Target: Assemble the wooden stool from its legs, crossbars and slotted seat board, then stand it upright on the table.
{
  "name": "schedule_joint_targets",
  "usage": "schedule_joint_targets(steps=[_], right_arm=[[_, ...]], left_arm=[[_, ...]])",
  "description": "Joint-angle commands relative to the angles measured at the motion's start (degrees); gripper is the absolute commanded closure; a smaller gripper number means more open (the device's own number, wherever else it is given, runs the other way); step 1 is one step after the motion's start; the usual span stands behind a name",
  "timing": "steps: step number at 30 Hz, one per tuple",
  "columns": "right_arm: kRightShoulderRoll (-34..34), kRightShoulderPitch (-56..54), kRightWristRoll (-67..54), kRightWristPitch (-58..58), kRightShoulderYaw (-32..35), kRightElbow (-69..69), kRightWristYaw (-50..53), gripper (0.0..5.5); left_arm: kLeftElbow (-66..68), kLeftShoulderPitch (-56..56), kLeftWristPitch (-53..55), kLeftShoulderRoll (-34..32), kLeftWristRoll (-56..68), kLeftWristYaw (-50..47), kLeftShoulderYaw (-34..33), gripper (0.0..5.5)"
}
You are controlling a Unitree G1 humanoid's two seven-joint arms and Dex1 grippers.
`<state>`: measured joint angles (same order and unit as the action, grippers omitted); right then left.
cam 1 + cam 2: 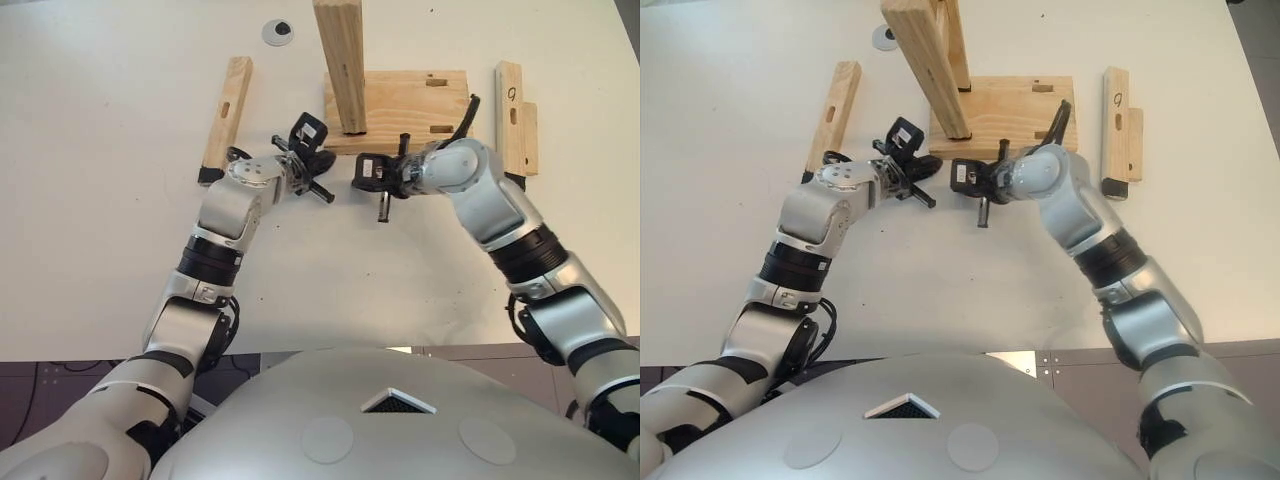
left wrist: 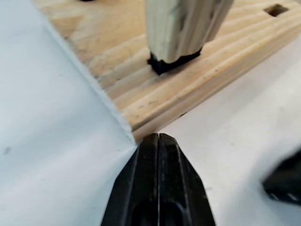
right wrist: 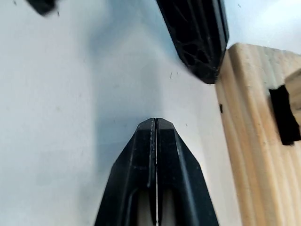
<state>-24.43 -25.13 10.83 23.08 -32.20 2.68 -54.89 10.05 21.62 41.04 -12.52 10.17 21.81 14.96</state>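
Left pincer [image 2: 159, 141] and right pincer [image 3: 155, 125], both closed and empty, sit at 6 o'clock of the seat board [image 1: 400, 95], probably to steady it. The upright leg [image 1: 342, 60] stands in its slot. A spare leg [image 1: 226, 115] lies at 9 o'clock and a marked leg [image 1: 510, 110] at 3 o'clock, the latter bearing a handwritten mark.

text: you can read one handwritten "9" | on: far end of the right-hand wooden leg [image 1: 508, 135] | other print: none legible
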Motion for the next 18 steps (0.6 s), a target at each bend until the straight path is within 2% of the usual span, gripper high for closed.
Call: schedule_joint_targets(steps=[1,4,6,9,13,16,18], right_arm=[[2.0,-3.8,-8.5,2.9,11.4,-4.2,1.0,5.49],[-4.2,-10.6,-13.4,5.1,21.5,-2.9,-1.2,5.49],[-7.8,-17.0,-12.3,2.9,25.5,3.6,1.4,5.49],[-7.7,-21.7,-2.5,-9.4,21.0,21.2,11.9,5.49],[0.0,-22.5,5.2,-21.7,15.8,47.4,26.3,5.49],[3.7,-21.6,6.4,-26.3,15.3,60.5,31.3,5.49],[3.7,-20.0,10.3,-28.3,11.5,64.5,31.8,5.49]], left_arm=[[1.4,-1.0,1.3,-1.9,-2.2,-1.5,-1.6,5.50],[1.0,-1.6,1.4,-2.8,-2.1,-1.2,-3.7,5.50],[0.7,-1.8,1.5,-3.0,-1.4,-1.0,-5.4,5.50],[0.3,-1.3,1.6,-2.0,-0.5,-0.3,-6.4,5.50],[-2.4,0.1,2.9,0.7,1.1,1.0,-5.8,5.50],[-3.7,1.0,3.4,2.6,2.0,1.3,-5.4,5.50],[-3.8,1.4,3.6,3.1,1.5,1.3,-4.5,5.50]])
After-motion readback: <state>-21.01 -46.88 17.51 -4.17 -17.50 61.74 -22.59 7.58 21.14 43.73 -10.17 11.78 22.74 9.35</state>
